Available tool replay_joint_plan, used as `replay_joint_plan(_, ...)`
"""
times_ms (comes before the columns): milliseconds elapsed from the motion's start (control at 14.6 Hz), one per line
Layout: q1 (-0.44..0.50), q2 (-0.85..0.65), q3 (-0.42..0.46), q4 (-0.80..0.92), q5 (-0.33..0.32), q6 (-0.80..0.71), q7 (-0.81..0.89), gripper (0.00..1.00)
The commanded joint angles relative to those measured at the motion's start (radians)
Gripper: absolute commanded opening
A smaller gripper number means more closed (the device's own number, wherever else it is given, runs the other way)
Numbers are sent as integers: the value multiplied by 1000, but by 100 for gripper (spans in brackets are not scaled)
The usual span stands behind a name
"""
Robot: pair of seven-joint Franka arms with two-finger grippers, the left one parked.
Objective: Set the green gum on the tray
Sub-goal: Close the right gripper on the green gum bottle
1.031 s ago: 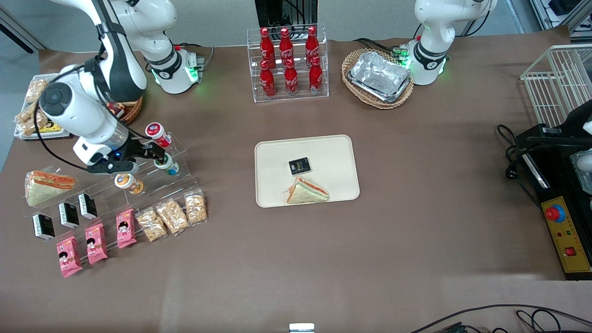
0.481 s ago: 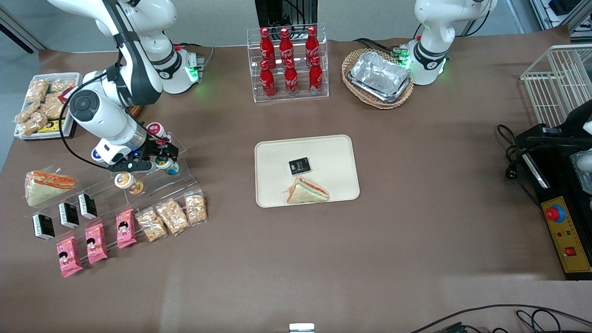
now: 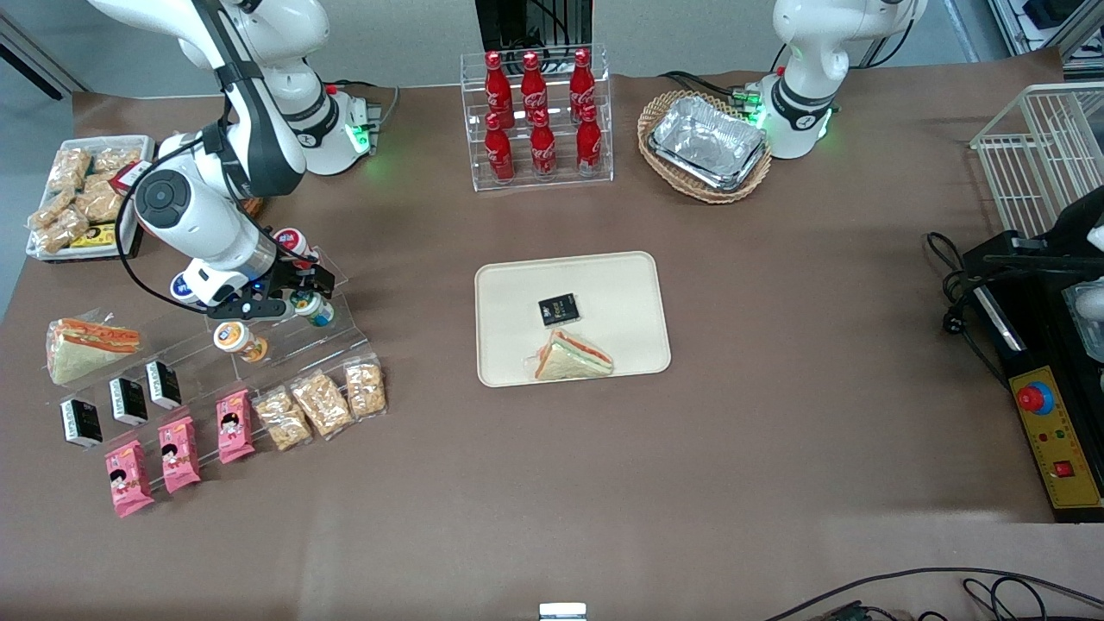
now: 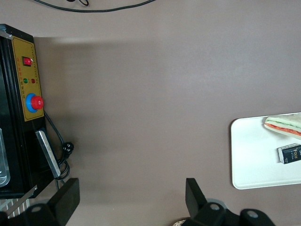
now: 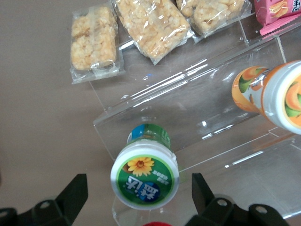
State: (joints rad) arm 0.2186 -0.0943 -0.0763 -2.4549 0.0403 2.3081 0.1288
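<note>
Two fingers of the pincer point(image 3: 304, 289) hover above the green gum point(image 3: 310, 307) on the clear stepped stand point(image 3: 336, 332); over the last second the arm swung in and settled, well apart from the tray point(image 3: 509, 285).

Right wrist view: pincer point(image 5: 140, 195) spread wide, green gum point(image 5: 145, 175) below, ungrasped; lowering seems next.

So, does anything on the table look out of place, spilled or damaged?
Nothing stands out. The green gum stands upright on the clear stand, with the open gripper above it. The tray lies flat, holding a sandwich and a small dark packet.
</note>
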Motion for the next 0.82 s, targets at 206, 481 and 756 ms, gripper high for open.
replay_joint_plan(206, 4, 27, -2, -9, -2, 39, 12, 63)
replay_joint_plan(481, 4, 34, -2, -4, -10, 43, 12, 49)
replay_joint_plan(756, 1, -19, -3, 54, -25, -22, 0, 41)
